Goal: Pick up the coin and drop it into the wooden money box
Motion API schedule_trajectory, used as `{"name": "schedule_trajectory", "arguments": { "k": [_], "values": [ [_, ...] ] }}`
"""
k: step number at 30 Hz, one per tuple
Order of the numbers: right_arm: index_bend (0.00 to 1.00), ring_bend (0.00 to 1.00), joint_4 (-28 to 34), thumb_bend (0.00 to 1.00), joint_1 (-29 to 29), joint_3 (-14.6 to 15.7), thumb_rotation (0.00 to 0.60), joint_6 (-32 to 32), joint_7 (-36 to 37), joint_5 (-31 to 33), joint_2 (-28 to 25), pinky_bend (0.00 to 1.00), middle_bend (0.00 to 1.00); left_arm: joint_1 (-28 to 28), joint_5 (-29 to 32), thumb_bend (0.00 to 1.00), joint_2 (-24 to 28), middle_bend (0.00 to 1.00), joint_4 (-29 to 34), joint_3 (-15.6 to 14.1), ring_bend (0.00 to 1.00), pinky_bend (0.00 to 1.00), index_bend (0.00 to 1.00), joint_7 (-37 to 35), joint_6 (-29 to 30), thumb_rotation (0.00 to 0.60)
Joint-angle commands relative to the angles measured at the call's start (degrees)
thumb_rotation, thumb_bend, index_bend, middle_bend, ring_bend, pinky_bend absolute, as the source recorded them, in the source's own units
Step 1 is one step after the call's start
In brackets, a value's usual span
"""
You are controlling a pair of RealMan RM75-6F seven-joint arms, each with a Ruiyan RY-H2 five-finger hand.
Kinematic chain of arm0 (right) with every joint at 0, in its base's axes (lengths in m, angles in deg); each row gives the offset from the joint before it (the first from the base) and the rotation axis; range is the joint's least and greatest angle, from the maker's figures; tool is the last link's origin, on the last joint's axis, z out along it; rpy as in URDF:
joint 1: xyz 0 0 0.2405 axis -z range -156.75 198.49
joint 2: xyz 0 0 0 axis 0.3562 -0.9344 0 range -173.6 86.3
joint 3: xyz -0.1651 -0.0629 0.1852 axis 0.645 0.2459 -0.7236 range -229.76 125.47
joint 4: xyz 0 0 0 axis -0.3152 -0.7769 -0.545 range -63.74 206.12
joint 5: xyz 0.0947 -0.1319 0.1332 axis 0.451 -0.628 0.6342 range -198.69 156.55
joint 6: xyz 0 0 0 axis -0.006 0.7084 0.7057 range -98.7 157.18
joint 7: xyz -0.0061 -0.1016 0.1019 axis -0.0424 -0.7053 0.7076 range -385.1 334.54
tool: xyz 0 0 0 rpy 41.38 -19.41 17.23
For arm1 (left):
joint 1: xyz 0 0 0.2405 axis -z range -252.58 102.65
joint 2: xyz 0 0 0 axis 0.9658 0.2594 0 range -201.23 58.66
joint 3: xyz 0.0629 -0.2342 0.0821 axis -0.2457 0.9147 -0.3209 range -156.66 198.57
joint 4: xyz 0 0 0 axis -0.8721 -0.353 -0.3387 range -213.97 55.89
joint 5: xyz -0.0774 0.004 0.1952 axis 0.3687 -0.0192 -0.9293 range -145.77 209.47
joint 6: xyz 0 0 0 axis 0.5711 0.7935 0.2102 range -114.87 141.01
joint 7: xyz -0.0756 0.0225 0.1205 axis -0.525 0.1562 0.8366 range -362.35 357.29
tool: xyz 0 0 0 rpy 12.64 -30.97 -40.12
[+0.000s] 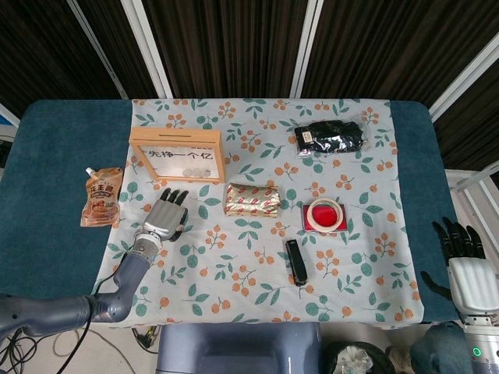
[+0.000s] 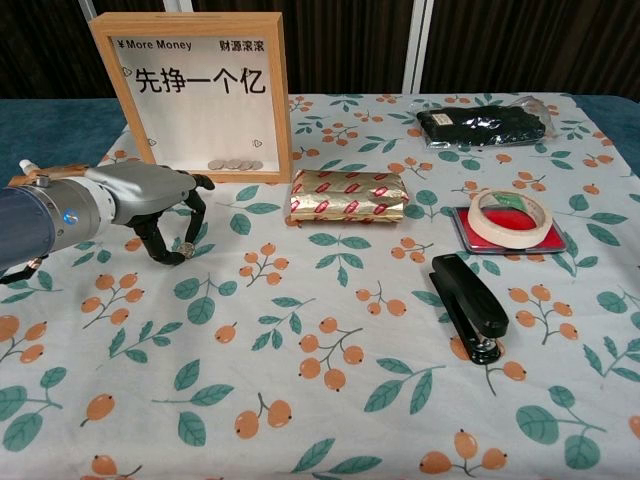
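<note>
While the left hand (image 2: 150, 205) is curled low over the floral tablecloth (image 2: 330, 400) just before the wooden money box (image 2: 195, 90), fingertips closing on the coin (image 2: 184, 247), a firm pinch and lift seem required next.

The head view looks steeply down from high above the near edge of the table (image 1: 54, 156), taking in the whole floral cloth (image 1: 257, 257) from some way off. The chest view sits low and close, facing across the cloth (image 2: 330, 400) toward the far side. Both share the wooden money box (image 1: 177, 153) (image 2: 190, 92), the stapler (image 1: 295, 262) (image 2: 468, 306), the tape roll (image 1: 325, 213) (image 2: 510, 217) and the left hand (image 1: 164, 217) (image 2: 150, 200).
</note>
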Motion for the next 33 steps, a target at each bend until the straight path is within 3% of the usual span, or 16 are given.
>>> {"name": "schedule_trajectory", "arguments": {
  "k": [1, 14, 17, 23, 33],
  "values": [
    [0.00, 0.00, 0.04, 0.30, 0.01, -0.03, 0.600, 0.02, 0.00, 0.02, -0.02, 0.00, 0.00, -0.02, 0.10, 0.12, 0.00, 0.00, 0.02, -0.16, 0.00, 0.00, 0.55, 0.24, -0.02, 0.600],
    [0.00, 0.00, 0.19, 0.30, 0.10, -0.25, 0.600, 0.21, -0.01, 0.28, 0.09, 0.00, 0.00, 0.12, 0.08, 0.20, 0.44, 0.00, 1.01, -0.13, 0.00, 0.00, 0.61, 0.89, 0.31, 0.600],
    [0.00, 0.00, 0.24, 0.30, 0.13, -0.24, 0.600, 0.18, 0.09, 0.33, 0.08, 0.00, 0.00, 0.14, 0.35, 0.25, 0.61, 0.00, 1.15, -0.31, 0.00, 0.00, 0.61, 1.33, 0.34, 0.600],
    [0.00, 0.00, 0.34, 0.30, 0.12, -0.26, 0.600, 0.00, -0.02, 0.53, 0.10, 0.00, 0.00, 0.21, 1.02, 0.44, 0.93, 0.00, 1.47, -0.07, 0.00, 0.00, 0.62, 1.32, 0.15, 0.600],
    [0.00, 0.00, 0.50, 0.30, 0.08, -0.31, 0.600, -0.55, -0.15, 1.12, 0.03, 0.00, 0.00, 0.78, 4.11, 0.60, 1.38, 0.00, 1.76, -0.28, 0.00, 0.00, 0.64, 3.04, -0.31, 0.600]
  ]
}}
